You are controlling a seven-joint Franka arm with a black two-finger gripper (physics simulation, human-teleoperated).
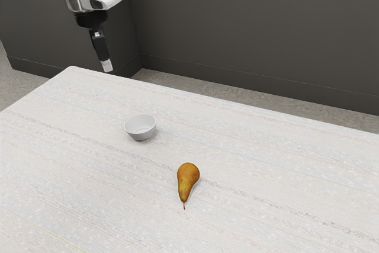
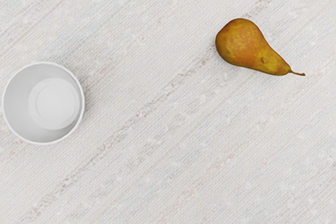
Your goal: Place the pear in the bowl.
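A golden-brown, tapering pear [image 1: 188,176] lay outside a smooth, round white bowl [image 1: 140,135]
Nearest, the pear rested on its side on the pale, streaked worktop [image 1: 266,194]; beyond it, apart, stood the upright bowl; farther back hung the black, pale-tipped tool [image 1: 106,65], and I could not tell whether it was clenched or released
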